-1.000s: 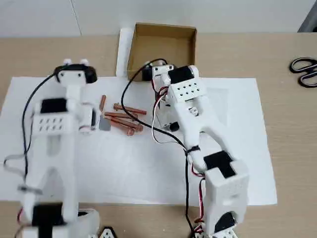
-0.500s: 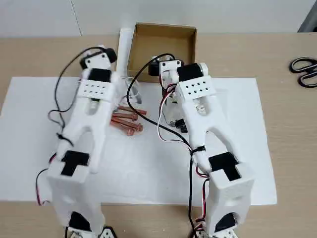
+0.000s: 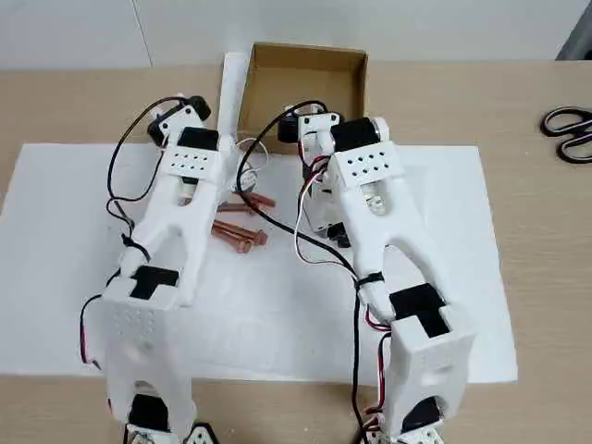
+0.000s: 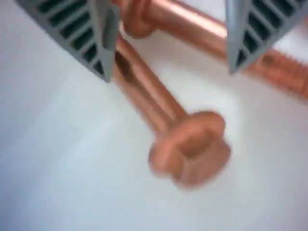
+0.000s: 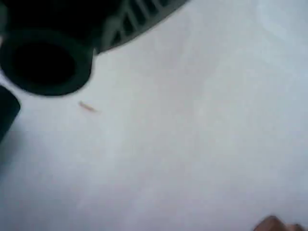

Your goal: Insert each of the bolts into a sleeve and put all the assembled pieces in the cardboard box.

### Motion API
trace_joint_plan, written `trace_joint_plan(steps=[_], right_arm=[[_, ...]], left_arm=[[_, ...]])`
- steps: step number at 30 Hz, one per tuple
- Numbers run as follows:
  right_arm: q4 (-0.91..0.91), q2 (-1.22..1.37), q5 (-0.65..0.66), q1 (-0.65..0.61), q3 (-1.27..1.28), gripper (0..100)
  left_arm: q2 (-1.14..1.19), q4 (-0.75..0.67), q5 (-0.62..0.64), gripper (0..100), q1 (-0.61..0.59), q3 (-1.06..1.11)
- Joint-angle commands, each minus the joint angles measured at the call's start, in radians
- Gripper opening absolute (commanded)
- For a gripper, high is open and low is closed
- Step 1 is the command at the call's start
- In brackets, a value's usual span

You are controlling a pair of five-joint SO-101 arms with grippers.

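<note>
The left gripper [image 4: 168, 72] hangs close over the bolts [image 3: 239, 229] left of centre in the high view, its grey jaws spread wide. In the left wrist view a bolt [image 4: 185, 144] lies on the paper [image 3: 277, 314], flanged head at centre frame. Its shaft runs up to the upper-left jaw, and a second bolt [image 4: 192, 26] crosses along the top. The right gripper [image 5: 60, 72] pinches a black sleeve [image 5: 45, 62] at the upper left of its wrist view, bore facing the camera, above the paper. The box [image 3: 301, 53] stands at top centre of the high view. Scissors [image 3: 566, 131] lie on the table [image 3: 536, 277] at the right edge
</note>
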Motion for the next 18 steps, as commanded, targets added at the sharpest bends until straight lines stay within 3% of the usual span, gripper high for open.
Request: trace_joint_plan(steps=[1,9,14,18], right_arm=[[0.015,-0.071,0.008,0.007,-0.051,1.3],[0.015,-0.068,0.008,0.008,-0.051,1.3],[0.015,-0.067,0.008,0.008,-0.051,1.3],[0.013,-0.07,0.008,0.022,-0.051,1.3]], left_arm=[[0.048,-0.005,0.006,15,-0.008,-0.025],[0.187,0.003,0.006,15,-0.008,-0.165],[0.199,0.035,-0.003,0,0.002,-0.245],[0.201,0.147,-0.044,0,0.026,-0.367]])
